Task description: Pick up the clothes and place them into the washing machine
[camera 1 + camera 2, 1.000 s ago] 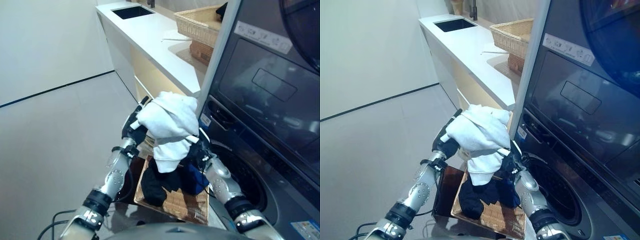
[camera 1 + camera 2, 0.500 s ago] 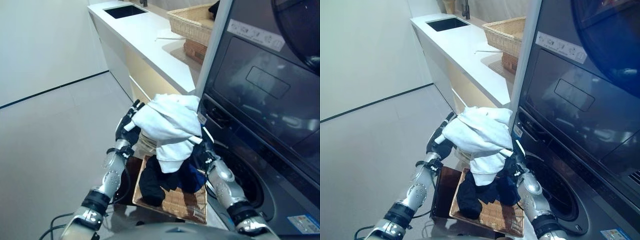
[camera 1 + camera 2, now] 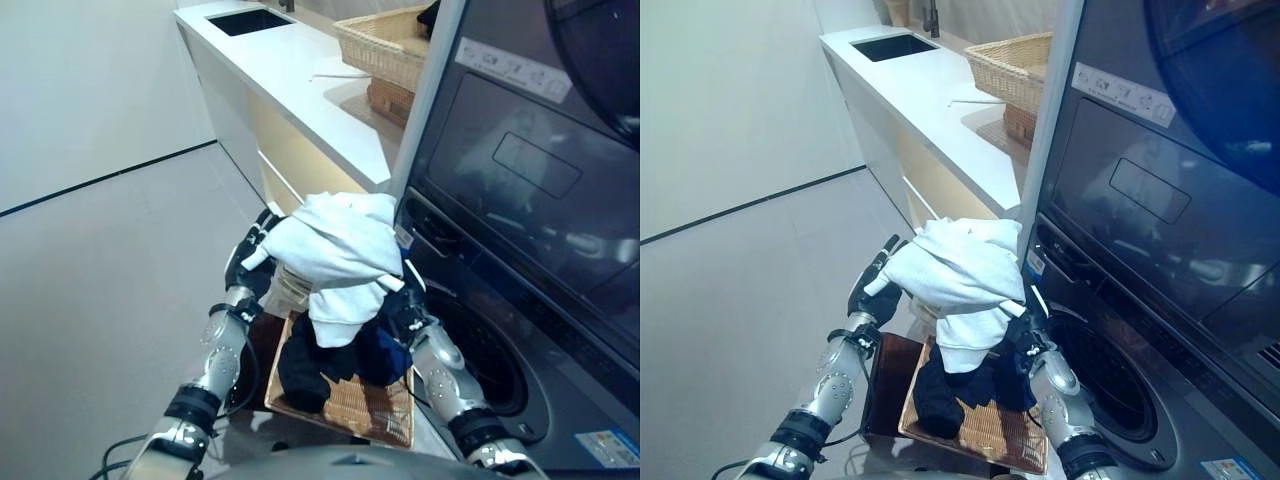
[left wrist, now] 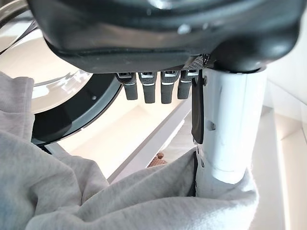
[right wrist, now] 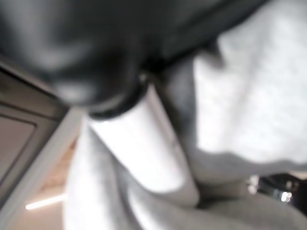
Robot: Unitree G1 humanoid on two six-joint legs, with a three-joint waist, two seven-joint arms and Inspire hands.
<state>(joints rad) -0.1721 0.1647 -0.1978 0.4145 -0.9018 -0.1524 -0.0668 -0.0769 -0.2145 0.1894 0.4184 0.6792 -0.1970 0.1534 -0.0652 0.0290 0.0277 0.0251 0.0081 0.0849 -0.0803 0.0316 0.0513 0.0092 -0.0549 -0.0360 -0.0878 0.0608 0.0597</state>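
You see a pale floor (image 3: 90,300), a white wall (image 3: 80,70), and a white surface (image 3: 300,70) with a dark sink (image 3: 247,20).

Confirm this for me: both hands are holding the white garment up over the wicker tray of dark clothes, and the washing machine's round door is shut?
Not quite. The left eye view shows the washing machine drum open; its round door is swung out to the left. The rest holds: left hand and right hand lift the white garment above the wicker tray.

Home laundry room: washing machine (image 3: 500,370), sink counter (image 3: 300,70), wicker baskets (image 3: 385,45).
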